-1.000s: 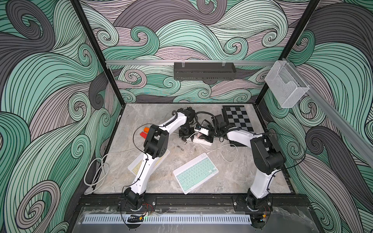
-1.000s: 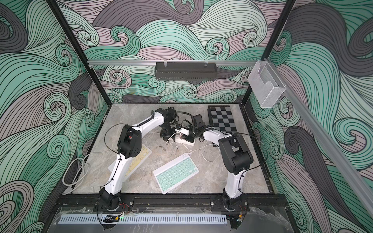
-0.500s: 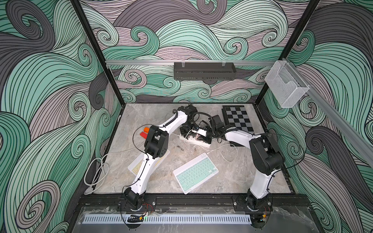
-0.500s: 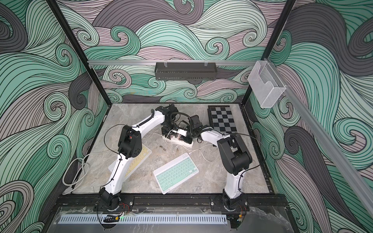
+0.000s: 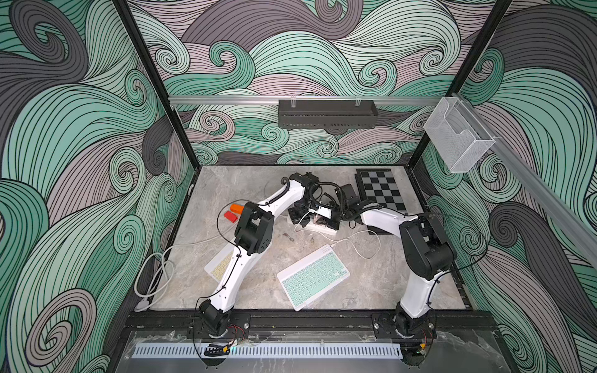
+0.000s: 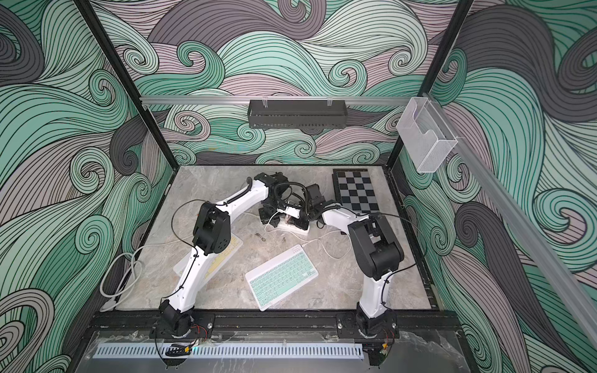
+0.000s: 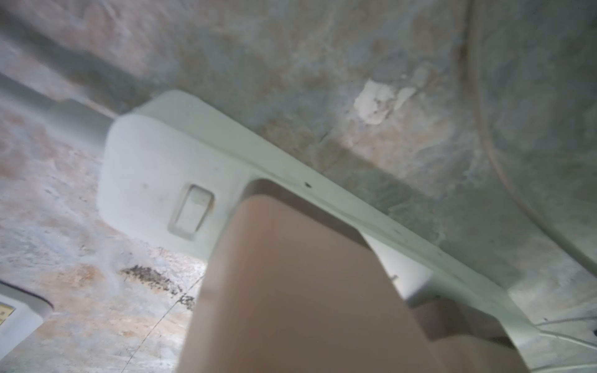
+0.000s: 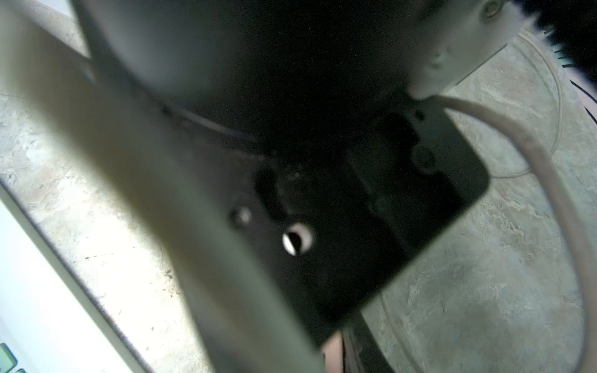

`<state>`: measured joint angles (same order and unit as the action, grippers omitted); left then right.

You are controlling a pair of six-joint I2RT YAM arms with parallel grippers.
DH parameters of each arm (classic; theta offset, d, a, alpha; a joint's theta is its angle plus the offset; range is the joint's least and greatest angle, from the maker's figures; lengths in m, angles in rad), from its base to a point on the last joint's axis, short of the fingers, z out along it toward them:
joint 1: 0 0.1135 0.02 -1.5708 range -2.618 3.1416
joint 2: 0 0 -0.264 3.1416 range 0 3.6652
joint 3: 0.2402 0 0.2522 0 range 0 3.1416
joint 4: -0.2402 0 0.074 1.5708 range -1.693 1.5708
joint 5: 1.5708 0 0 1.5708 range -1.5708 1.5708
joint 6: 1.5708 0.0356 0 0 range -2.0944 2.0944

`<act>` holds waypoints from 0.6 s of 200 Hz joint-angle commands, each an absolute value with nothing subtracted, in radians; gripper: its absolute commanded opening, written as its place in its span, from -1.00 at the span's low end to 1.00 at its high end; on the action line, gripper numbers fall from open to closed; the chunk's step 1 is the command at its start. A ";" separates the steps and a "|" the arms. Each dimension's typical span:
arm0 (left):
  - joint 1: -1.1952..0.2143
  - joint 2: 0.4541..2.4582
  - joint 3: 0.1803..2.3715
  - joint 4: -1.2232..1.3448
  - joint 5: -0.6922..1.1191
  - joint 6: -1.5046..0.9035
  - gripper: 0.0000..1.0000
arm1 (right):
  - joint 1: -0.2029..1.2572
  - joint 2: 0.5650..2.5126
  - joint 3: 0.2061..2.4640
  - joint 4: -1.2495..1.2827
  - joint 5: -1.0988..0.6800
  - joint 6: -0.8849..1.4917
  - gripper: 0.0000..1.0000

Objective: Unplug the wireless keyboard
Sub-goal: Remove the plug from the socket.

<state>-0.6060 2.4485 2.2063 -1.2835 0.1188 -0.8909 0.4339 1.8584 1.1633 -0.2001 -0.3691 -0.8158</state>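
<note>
Walls of green, mauve and grey waves close round a grey marble-patterned table. The mint-green wireless keyboard lies flat and askew near the table's front edge, between the two arm bases. A thin white cable leaves its far corner and loops toward the white power strip at mid-table, so it looks to be plugged in still.

Both arms crowd over that strip. The left tool is closed. The left wrist view shows one pinkish finger low over the strip's switch end, with nothing visibly pinched. The right tool sits against a small white charger block on the strip. The right wrist view is too dark and blurred to show whether its jaws grip the block, so I cannot tell.

The step in hand appears to be securing the strip and the plug. The next move likely calls for a firm hold on the charger block and a straight pull out of its socket while the strip is pinned down. A black-and-grey chessboard lies beyond.

Compared with a second ago, the left tool's jaws have gone from partly open to closed. The keyboard has not shifted.
</note>
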 commanded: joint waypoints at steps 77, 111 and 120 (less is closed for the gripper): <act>-0.550 2.321 2.082 -1.002 0.110 -1.009 -1.00 | 0.454 1.842 1.103 -0.229 -0.455 -0.876 -1.00; -0.496 2.274 1.987 -0.848 0.176 -1.030 -1.00 | 0.448 1.849 1.111 -0.234 -0.464 -0.876 -1.00; -0.492 2.299 2.012 -0.881 0.197 -1.038 -1.00 | 0.448 1.850 1.109 -0.232 -0.463 -0.875 -1.00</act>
